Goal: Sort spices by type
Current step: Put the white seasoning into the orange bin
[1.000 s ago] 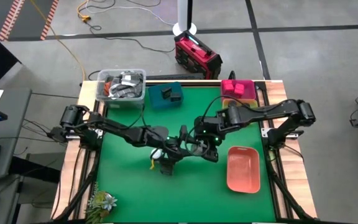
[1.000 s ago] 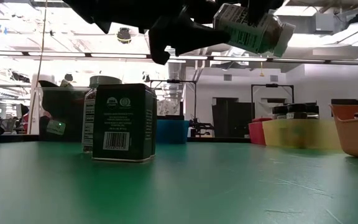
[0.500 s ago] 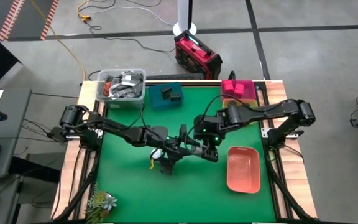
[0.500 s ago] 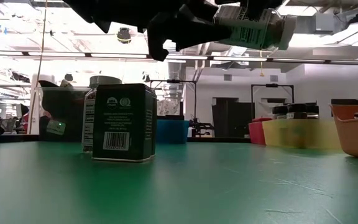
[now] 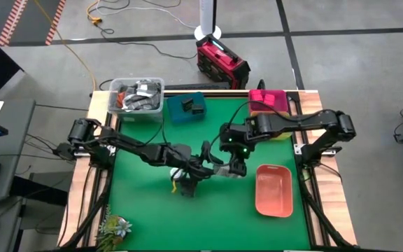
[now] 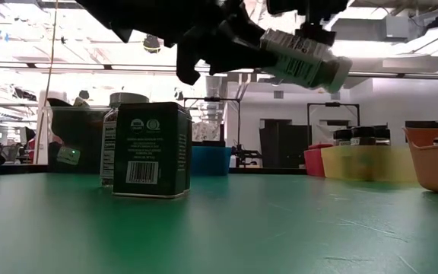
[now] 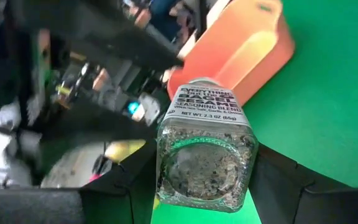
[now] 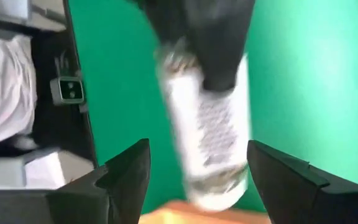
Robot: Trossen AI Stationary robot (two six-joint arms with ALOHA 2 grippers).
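Note:
A small clear spice jar point(image 7: 204, 155) with a white label and a pale cap is in the air over the table's middle point(image 6: 303, 59), tilted with its cap end lower. My left gripper point(image 7: 204, 180) is shut on it. My right gripper point(image 8: 204, 174) is open, one finger on either side of the jar's cap end point(image 8: 213, 143); I cannot tell whether it touches. A dark grey tin point(image 6: 152, 150) stands on its base on the green mat, with a pale-capped jar point(image 6: 111, 141) just behind it. My left gripper pinches the jar at its base end point(image 7: 166, 186) between its two fingers point(image 7: 272, 177), coming level from the table's left, along the jar. The jar is lifted clear, and its cap end point(image 6: 339, 72) points toward the table's right and slants down.
A salmon tray point(image 5: 273, 189) lies right of the grippers. Along the far edge are a clear tub of clutter point(image 5: 137, 96), a teal tray point(image 5: 187, 108) with dark tins and a pink tray point(image 5: 268, 98) with magenta boxes; a yellow tray point(image 6: 360, 161) holds dark-lidded jars. Green mat lies open near the front edge.
The jar in my left gripper already hung with its cap end lower, and still does. My right arm has shifted a little toward the far edge, while its gripper has stayed at the jar's cap end. The tin and the jar behind it have not moved.

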